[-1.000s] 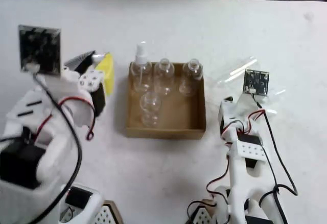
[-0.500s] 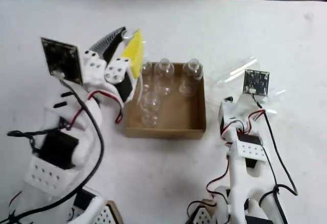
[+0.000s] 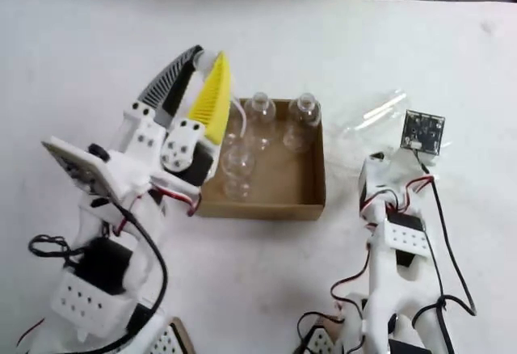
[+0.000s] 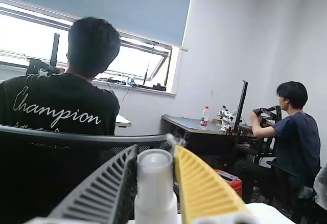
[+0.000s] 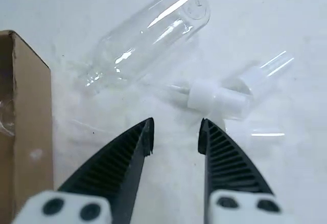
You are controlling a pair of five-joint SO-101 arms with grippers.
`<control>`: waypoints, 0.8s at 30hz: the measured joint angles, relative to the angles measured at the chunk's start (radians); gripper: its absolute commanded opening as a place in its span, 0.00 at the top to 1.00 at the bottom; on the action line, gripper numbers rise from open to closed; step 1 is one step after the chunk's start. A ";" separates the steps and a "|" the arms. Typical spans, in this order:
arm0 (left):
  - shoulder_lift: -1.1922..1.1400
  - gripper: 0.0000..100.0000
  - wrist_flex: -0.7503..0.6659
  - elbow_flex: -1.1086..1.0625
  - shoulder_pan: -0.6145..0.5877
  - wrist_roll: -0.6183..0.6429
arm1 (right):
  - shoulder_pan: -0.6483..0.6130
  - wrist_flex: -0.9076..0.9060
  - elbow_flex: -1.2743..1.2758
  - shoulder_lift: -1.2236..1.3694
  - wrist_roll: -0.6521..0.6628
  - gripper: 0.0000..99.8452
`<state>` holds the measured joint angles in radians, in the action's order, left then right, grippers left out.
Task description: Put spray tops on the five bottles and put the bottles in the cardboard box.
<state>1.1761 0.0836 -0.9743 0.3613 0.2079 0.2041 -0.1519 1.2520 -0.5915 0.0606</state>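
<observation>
My left gripper [image 3: 206, 58] is over the far left corner of the cardboard box [image 3: 262, 205], shut on a loose white spray top [image 4: 156, 183], between its black and yellow fingers [image 4: 204, 188]. A clear bottle's body is mostly hidden under the yellow finger. Three clear bottles without tops stand in the box [image 3: 260, 115] [image 3: 303, 120] [image 3: 238, 164]. My right gripper [image 5: 176, 127] hangs open just above the table. Beyond its fingertips a loose spray top [image 5: 225, 95] and a bare clear bottle [image 5: 148, 35] lie on their sides.
The box's right wall [image 5: 25, 127] is close beside my right gripper. The lying bottle [image 3: 373, 115] rests on the white table between the box and the right arm's camera board [image 3: 424, 132]. Open table stretches behind and in front of the box.
My left arm swung from the left of the box to its far left corner with a loose spray top and tipped its wrist upward. The right arm shifted slightly right.
</observation>
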 measured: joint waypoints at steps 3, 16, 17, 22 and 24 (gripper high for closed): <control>0.000 0.98 -0.129 -0.110 0.000 0.000 | 0.002 0.000 -0.008 0.003 0.000 0.87; 0.035 0.98 -0.261 -0.186 0.000 -0.006 | 0.000 0.020 -0.008 0.003 0.000 0.87; 0.060 0.98 -0.236 -0.186 0.002 -0.020 | 0.000 0.021 -0.008 0.003 0.000 0.87; 0.178 0.98 -0.051 -0.186 0.015 -0.034 | -0.003 0.025 -0.008 0.003 0.000 0.87; 0.196 0.98 -0.018 -0.186 0.015 -0.034 | 0.000 0.025 -0.008 0.003 0.000 0.87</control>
<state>1.3725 0.0652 -1.1600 0.3767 0.1741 0.2041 -0.1274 1.2444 -0.5884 0.0606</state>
